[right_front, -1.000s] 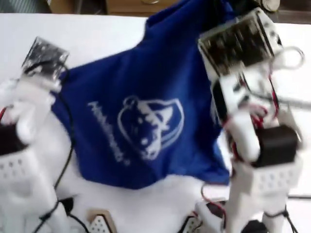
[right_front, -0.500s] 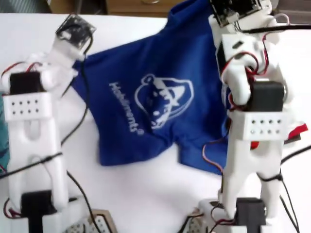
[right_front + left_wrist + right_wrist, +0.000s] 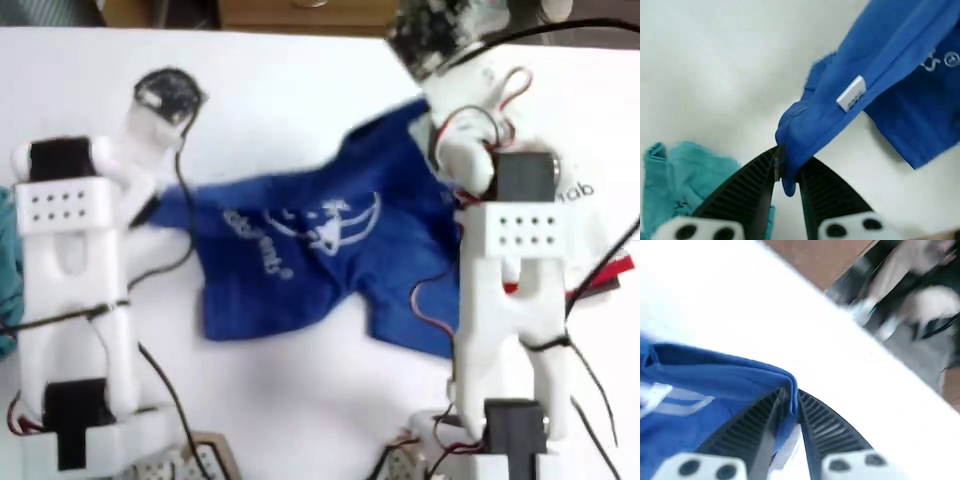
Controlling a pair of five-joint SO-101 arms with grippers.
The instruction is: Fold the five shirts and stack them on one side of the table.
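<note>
Starting at the left edge of the surface (image 3: 300, 400): a teal shirt (image 3: 675, 175), crumpled and loose, nowhere near folded.

Next along, the left hand (image 3: 787, 170), clamped tight on a bunched corner of the blue shirt (image 3: 320, 250), cloth pinched between both ribbed fingers and held just off the surface.

Across the middle, between the two arms: that blue shirt, stretched sideways from one grip to the other, far part raised, lower hem lying slack toward the near edge.

Over on the right, the right hand (image 3: 790, 395), closed on the opposite folded edge of the same shirt, fabric wedged between its fingers, nearer the far edge.

As for progress, early going by the look of it. One shirt mid-fold at best, one teal heap waiting, no tidy stack anywhere to be seen. Plenty left: finish this fold, set it down at one side, then work through the rest (other shirts not clearly made out here).

On lettering: a white print (image 3: 310, 225) across the chest, a round emblem beside a line of script, creased and not legible. Also a small white tag (image 3: 851, 93) sewn into a seam, marks too small to read.
</note>
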